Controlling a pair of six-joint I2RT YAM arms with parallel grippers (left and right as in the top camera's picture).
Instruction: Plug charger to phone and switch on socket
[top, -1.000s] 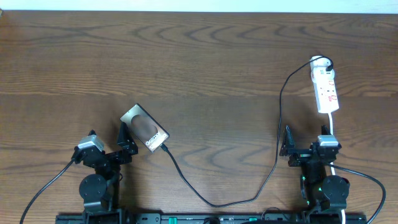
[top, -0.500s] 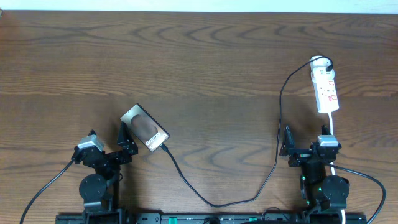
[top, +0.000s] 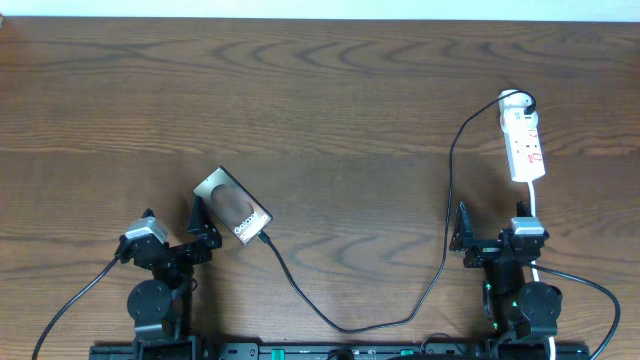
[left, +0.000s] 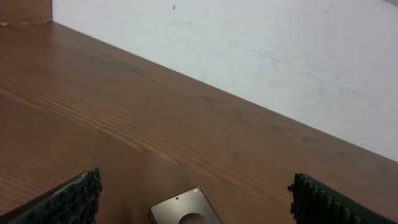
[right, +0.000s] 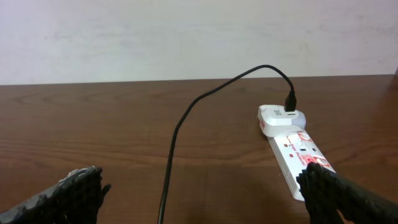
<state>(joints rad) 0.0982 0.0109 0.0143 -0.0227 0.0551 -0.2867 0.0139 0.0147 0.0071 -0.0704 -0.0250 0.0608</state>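
Observation:
The phone (top: 232, 208) lies flat and tilted on the table at the left, dark screen up; its top end shows in the left wrist view (left: 185, 208). The black charger cable (top: 345, 322) runs from the phone's lower end in a loop to the white plug on the socket (top: 524, 140) at the right; cable (right: 177, 137) and socket (right: 291, 144) both show in the right wrist view. My left gripper (top: 203, 228) is open and empty, just left of the phone. My right gripper (top: 462, 235) is open and empty, near the socket's lower end, with the cable to its left.
The socket's white cord (top: 535, 205) runs down toward the right arm's base. A pale wall (right: 186, 37) stands behind the table's far edge. The wooden table (top: 330, 110) stretches across the view.

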